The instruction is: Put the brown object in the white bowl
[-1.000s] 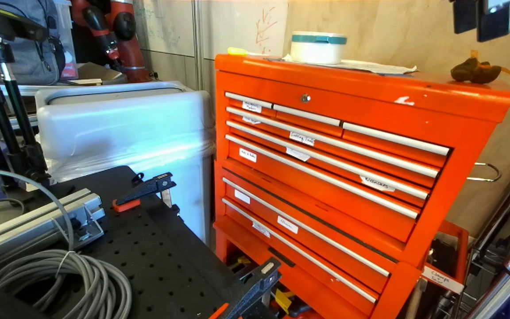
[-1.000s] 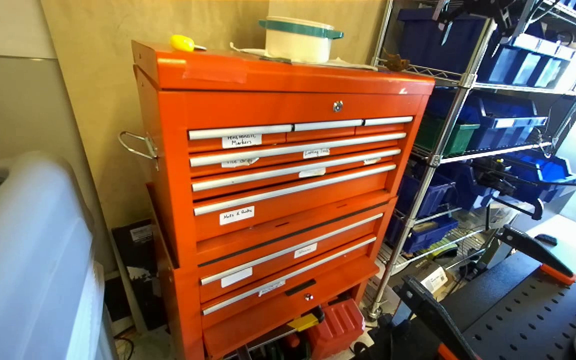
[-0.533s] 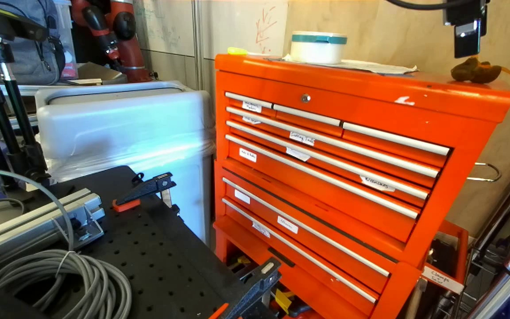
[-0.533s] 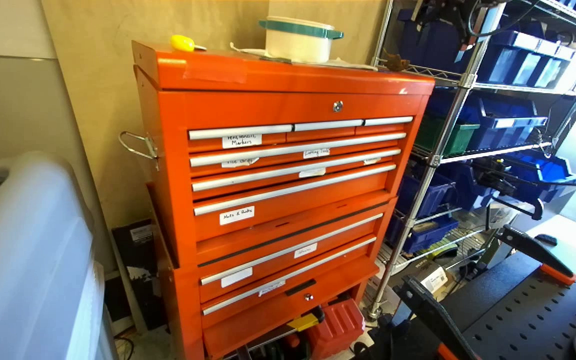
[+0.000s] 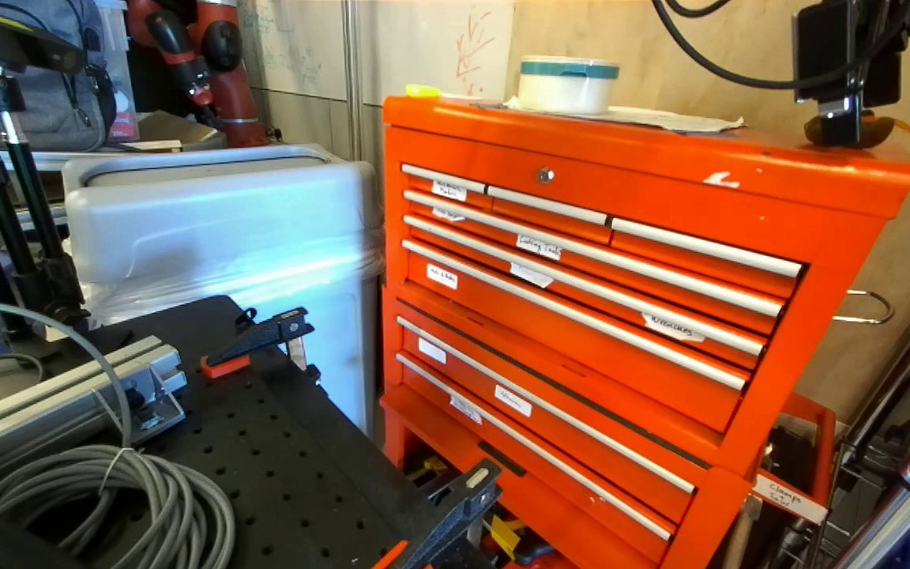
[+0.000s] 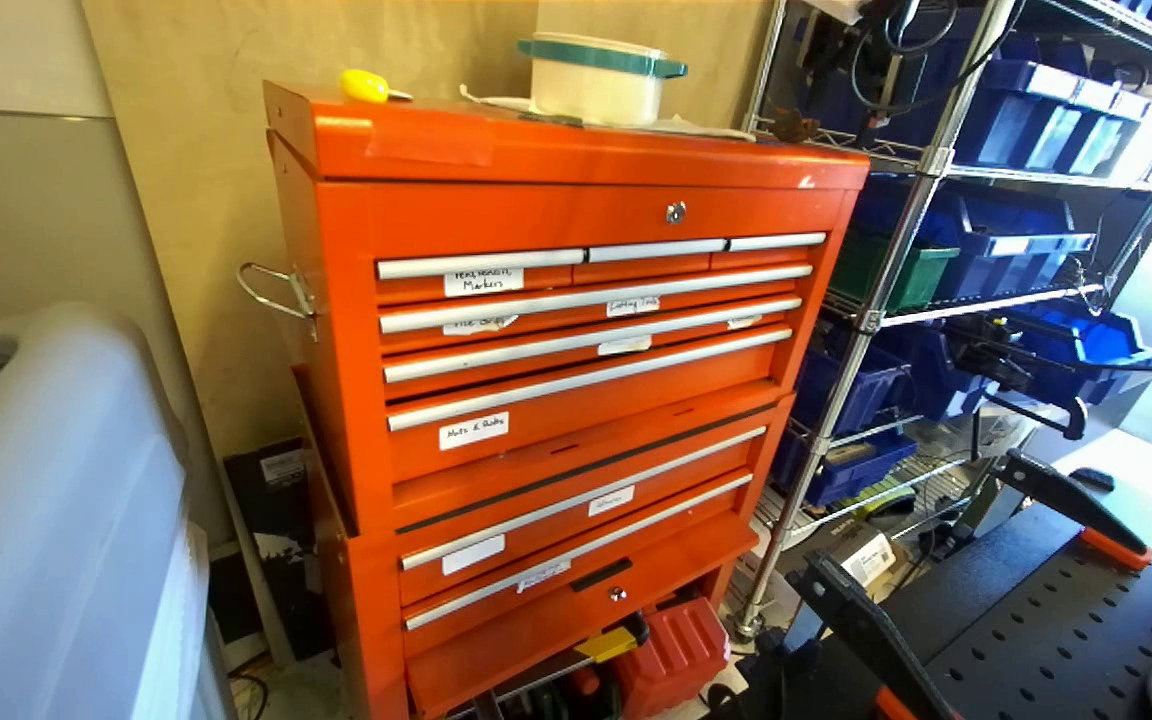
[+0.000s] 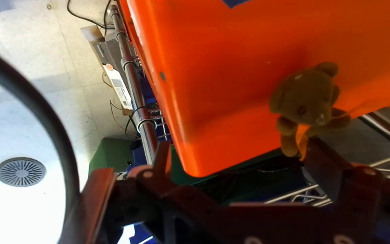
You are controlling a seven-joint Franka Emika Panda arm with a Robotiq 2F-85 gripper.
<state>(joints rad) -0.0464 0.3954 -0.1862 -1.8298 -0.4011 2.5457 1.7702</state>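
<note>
Standing atop paper (image 5: 676, 119), white bowl (image 5: 565, 95), interior hidden; my end effector (image 7: 239, 149), spread wide, beside brown object (image 7: 300, 96), contact unclear.

i see the robot's tool (image 7: 238, 144) pointing straight down, with its two dark fingers (image 7: 327, 164) held wide apart and a big gap between the tips. in the wrist view, one finger is on each side, and the tips are nearly level. in an exterior view, the end of the arm (image 5: 826, 51) hangs from the top, close to the right corner, and it stands upright. there just one narrow dark tip shows at the bottom. the rest of the arm goes up out of sight.
</note>
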